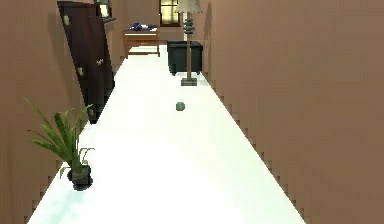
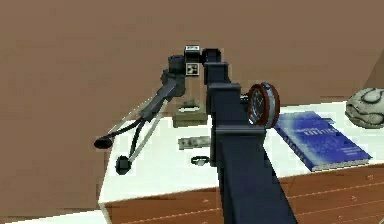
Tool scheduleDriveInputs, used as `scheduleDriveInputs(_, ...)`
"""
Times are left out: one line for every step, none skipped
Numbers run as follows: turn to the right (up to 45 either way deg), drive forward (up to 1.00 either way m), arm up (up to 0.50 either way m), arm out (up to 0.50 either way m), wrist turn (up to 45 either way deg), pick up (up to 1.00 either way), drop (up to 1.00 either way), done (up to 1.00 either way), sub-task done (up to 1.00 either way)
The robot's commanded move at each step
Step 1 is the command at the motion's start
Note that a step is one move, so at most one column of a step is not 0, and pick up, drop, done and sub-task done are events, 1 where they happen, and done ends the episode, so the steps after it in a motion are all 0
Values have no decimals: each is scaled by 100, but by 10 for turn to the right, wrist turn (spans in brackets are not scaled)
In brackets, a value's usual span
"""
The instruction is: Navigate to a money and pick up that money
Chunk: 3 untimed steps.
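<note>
A small flat grey-green slip [image 2: 190, 143], possibly the money, lies on a white tabletop [image 2: 160, 180] in the arm side view. My dark arm [image 2: 235, 150] rises over that table. The gripper [image 2: 112, 153] reaches down to the left of the slip, past the table's left corner. Its fingertips [image 2: 122, 165] have just bare tabletop and brown wall behind them, so it holds nothing. A small dark ring-like thing [image 2: 200, 158] lies just below the slip, and a tan box [image 2: 190, 117] sits just above it.
On the same table lie a blue book [image 2: 322, 138], a round red-rimmed object [image 2: 264, 103] and a pale ball [image 2: 368, 105]. The forward view looks down a white-floored corridor with a potted plant [image 1: 70, 150], a dark door [image 1: 88, 55], a small ball [image 1: 180, 105], a dark cabinet [image 1: 186, 58], a floor lamp [image 1: 189, 40] and a far table [image 1: 142, 38].
</note>
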Motion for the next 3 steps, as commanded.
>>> scheduleDriveInputs(0,0,0,0,450,0,0,0,0)
scheduleDriveInputs(0,0,0,0,450,0,0,0,0)
scheduleDriveInputs(0,0,0,0,360,0,0,0,0)
